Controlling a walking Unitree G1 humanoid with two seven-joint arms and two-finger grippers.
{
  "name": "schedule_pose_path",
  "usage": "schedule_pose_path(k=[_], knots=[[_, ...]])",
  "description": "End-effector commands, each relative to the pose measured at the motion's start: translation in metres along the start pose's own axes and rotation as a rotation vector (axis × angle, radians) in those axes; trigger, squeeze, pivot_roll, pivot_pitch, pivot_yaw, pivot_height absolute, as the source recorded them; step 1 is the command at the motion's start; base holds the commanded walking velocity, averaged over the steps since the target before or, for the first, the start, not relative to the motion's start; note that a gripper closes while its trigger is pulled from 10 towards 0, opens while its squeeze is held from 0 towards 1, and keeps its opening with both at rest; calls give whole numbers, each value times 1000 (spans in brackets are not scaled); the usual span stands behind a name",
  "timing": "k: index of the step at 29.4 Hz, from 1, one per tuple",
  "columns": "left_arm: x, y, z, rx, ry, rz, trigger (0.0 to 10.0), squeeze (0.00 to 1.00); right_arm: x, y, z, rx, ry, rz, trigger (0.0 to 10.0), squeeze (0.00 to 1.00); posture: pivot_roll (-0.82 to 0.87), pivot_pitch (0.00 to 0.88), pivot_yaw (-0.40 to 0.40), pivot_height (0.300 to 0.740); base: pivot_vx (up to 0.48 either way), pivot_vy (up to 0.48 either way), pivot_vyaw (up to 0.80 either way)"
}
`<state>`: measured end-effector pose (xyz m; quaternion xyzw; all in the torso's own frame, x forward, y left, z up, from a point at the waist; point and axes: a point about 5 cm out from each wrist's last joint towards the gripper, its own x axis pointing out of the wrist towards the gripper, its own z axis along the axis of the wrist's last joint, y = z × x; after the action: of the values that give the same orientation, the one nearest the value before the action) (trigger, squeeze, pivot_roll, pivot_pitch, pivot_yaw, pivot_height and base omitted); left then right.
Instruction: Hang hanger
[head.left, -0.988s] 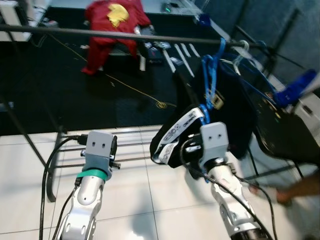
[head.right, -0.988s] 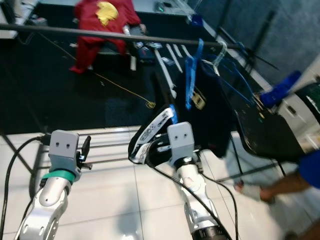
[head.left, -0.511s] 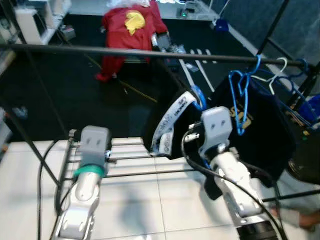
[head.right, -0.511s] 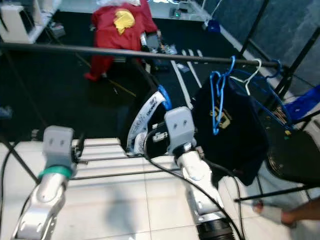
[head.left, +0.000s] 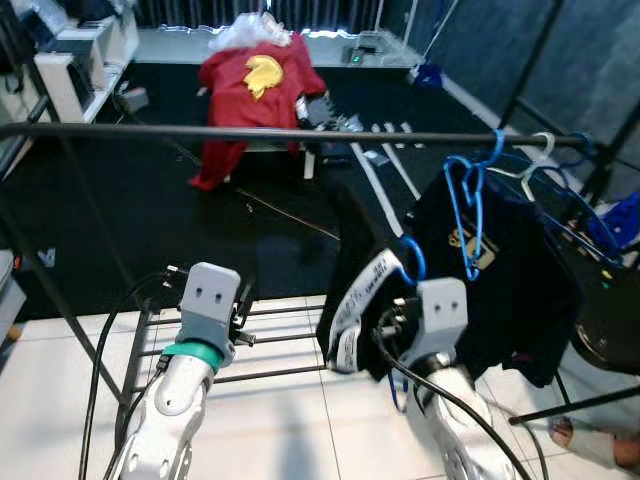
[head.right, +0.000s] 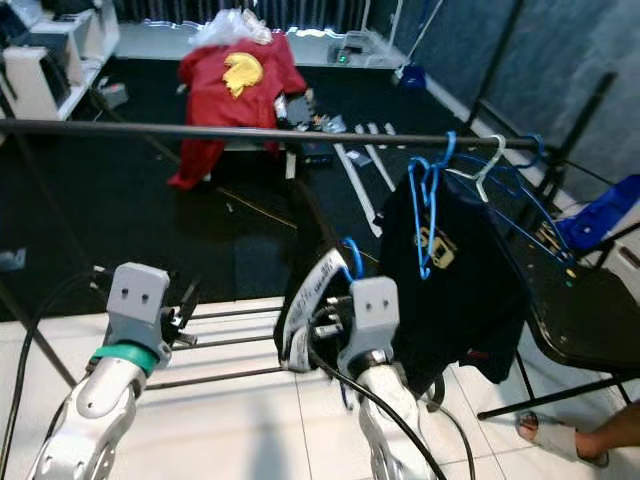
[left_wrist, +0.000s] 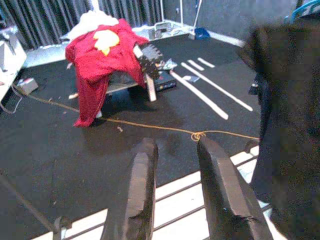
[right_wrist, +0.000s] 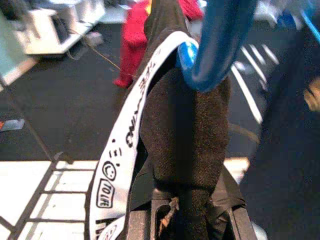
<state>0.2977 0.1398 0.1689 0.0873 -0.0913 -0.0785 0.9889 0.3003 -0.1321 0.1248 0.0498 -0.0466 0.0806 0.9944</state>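
My right gripper (head.left: 397, 325) is shut on a blue hanger (head.left: 413, 262) that carries a black garment (right_wrist: 185, 140) with a white printed band (head.left: 356, 308). It holds them below and in front of the dark clothes rail (head.left: 250, 131). The blue hook (right_wrist: 220, 40) points up, apart from the rail. Further right on the rail hang several blue and white hangers (head.left: 470, 210), with a black shirt (head.left: 510, 290) on them. My left gripper (left_wrist: 175, 150) is open and empty, low at the left, over the rack's base.
A red garment (head.left: 255, 70) is draped over a seat beyond the rail. The rack's floor bars (head.left: 280, 340) lie on white tiles ahead. A black chair (head.left: 610, 340) stands at the right, with a person's foot (head.left: 585, 440) beside it. White shelves (head.left: 80, 45) stand far left.
The whole view has shifted, so the camera moved. My right gripper still holds the hanger and garment, at about the same height under the rail. My left gripper stays open.
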Motion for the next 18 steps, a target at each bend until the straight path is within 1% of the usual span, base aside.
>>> schedule_pose_path(k=[1, 2, 4, 6, 8, 9, 12, 13, 15, 16, 18], knots=[[0, 0, -6, -3, 29, 0, 10000, 0, -1, -12, 1, 10, 1, -49, 10000, 0, -191, 58, 25, 740, 0, 0, 0], [0, 2, -6, -1, 32, 2, 10000, 0, 0, -19, 6, -33, -13, -57, 10000, 0, -193, 60, 27, 740, 0, 0, 0], [0, 2, -6, -1, 32, 2, 10000, 0, 0, -19, 6, -33, -13, -57, 10000, 0, -193, 60, 27, 740, 0, 0, 0], [1, 6, -6, -2, 36, 13, 10000, 0, 4, -24, 15, -112, -41, -44, 10000, 0, -192, 64, 25, 740, 0, 0, 0], [1, 6, -6, -2, 36, 13, 10000, 0, 4, -24, 15, -112, -41, -44, 10000, 0, -192, 64, 25, 740, 0, 0, 0], [2, 7, -6, -5, 39, 24, 10000, 0, 8, -23, 22, -142, -60, -15, 10000, 0, -188, 67, 23, 740, 0, 0, 0], [2, 7, -6, -5, 39, 24, 10000, 0, 8, -23, 22, -142, -60, -15, 10000, 0, -188, 67, 23, 740, 0, 0, 0], [3, 9, -5, -3, 34, 43, 10000, 0, 12, -15, 30, -166, -87, 27, 10000, 0, -180, 68, 18, 740, 0, 0, 0], [3, 9, -5, -3, 34, 43, 10000, 0, 12, -15, 30, -166, -87, 27, 10000, 0, -180, 68, 18, 740, 0, 0, 0], [3, 10, -5, -4, 32, 63, 10000, 0, 16, -7, 35, -177, -111, 49, 10000, 0, -170, 70, 10, 740, 424, 0, 0], [3, 10, -5, -4, 32, 63, 10000, 0, 16, -7, 35, -177, -111, 49, 10000, 0, -170, 70, 10, 740, 424, 0, 0]])
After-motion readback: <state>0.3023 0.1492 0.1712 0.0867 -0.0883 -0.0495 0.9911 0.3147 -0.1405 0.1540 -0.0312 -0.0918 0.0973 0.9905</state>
